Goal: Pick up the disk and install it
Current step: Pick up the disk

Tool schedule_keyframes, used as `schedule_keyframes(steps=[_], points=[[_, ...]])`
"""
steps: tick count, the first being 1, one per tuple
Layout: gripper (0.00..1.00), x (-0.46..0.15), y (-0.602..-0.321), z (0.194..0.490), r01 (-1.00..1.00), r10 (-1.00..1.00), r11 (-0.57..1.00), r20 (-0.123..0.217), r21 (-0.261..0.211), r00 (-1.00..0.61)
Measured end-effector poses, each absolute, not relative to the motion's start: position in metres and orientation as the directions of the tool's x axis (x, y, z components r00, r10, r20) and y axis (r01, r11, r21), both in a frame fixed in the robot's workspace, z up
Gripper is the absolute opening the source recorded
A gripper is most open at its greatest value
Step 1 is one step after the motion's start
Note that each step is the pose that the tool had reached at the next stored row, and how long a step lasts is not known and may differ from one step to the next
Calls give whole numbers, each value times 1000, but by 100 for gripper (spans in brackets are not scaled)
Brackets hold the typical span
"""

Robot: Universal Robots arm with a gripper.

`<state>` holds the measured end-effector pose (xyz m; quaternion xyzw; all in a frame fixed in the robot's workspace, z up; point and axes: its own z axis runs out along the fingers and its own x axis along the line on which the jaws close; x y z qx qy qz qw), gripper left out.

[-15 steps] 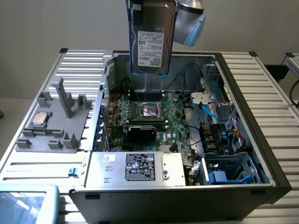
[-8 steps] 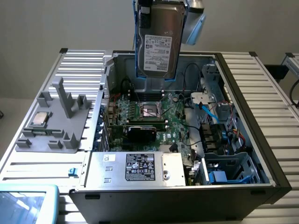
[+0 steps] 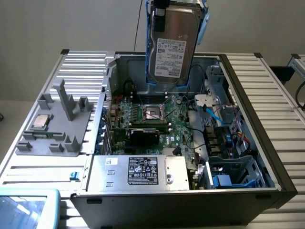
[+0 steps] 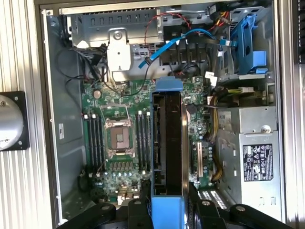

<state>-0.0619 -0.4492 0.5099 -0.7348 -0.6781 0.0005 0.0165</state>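
Observation:
The disk (image 3: 171,45) hangs upright in the air above the back of the open computer case (image 3: 248,86), its white label facing the exterior camera and its blue carrier rails along both sides. The gripper (image 3: 160,3) grips it from above at the picture's top edge. In the wrist view the disk (image 4: 167,138) appears edge-on, a black edge framed in blue, with the gripper (image 4: 167,202) shut on it and a black finger (image 4: 141,210) on each side. Below it lies the motherboard (image 4: 119,143).
Inside the case are the CPU socket (image 3: 155,113), a silver power supply with a black label (image 3: 143,172) and a drive cage with blue parts (image 3: 233,174). A grey fixture (image 3: 59,126) holding a small silver chip (image 3: 42,121) stands at the exterior view's left.

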Motion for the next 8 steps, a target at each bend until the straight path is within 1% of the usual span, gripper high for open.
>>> schedule_keyframes(steps=[8], points=[[37, -62, -449, 510, 997, 997, -80, 21, -23, 80]])
